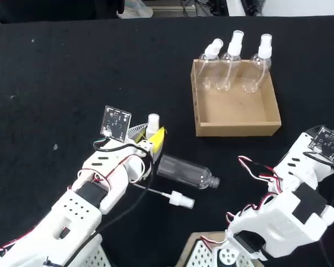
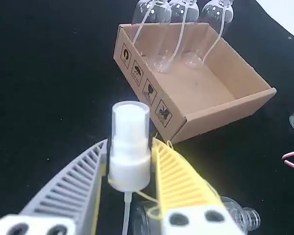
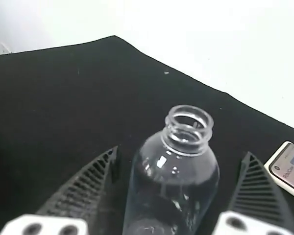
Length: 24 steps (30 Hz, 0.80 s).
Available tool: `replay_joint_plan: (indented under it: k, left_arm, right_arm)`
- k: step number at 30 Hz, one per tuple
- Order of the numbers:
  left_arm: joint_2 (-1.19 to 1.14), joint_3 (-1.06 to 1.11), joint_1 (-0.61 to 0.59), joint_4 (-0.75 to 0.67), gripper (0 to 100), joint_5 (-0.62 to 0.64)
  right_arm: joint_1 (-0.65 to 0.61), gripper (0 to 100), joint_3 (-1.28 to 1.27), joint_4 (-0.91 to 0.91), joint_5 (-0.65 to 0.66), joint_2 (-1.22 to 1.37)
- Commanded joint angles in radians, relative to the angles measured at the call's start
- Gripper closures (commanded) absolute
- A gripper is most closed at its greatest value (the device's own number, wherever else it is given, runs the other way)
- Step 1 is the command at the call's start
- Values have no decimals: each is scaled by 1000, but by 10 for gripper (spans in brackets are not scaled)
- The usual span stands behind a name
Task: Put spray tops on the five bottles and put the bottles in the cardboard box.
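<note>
My left gripper [image 1: 153,135] [image 2: 130,147] is shut on a white spray top [image 1: 153,123] [image 2: 131,142], held upright with its tube hanging down. Just to the right of it a clear open bottle [image 1: 185,171] [image 2: 241,216] lies on its side on the black table. A second spray top [image 1: 181,199] lies loose beside that bottle. My right gripper [image 3: 180,155] is open and empty, with another open bottle [image 3: 175,171] seen between its jaws, neck pointing up. The cardboard box [image 1: 236,129] [image 2: 152,93] stands at the back right. Three capped bottles [image 1: 229,69] [image 2: 181,14] lean on its far wall.
The right arm [image 1: 298,189] is raised near the table's right edge. A phone [image 3: 290,169] lies close to that edge. Both arm bases sit at the near edge. Black tabletop stretches to the left and behind the box.
</note>
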<state>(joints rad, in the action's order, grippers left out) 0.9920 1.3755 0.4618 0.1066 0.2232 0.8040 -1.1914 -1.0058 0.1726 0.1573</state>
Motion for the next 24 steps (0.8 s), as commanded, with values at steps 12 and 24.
replay_joint_plan:
  k: [12,24]
  left_arm:
    - [17,-15,-7,-20,968,2]
    - [17,-15,-7,-20,968,2]
  right_arm:
    - [-18,736,56,-29,2,-51]
    - [17,988,45,-37,0,-62]
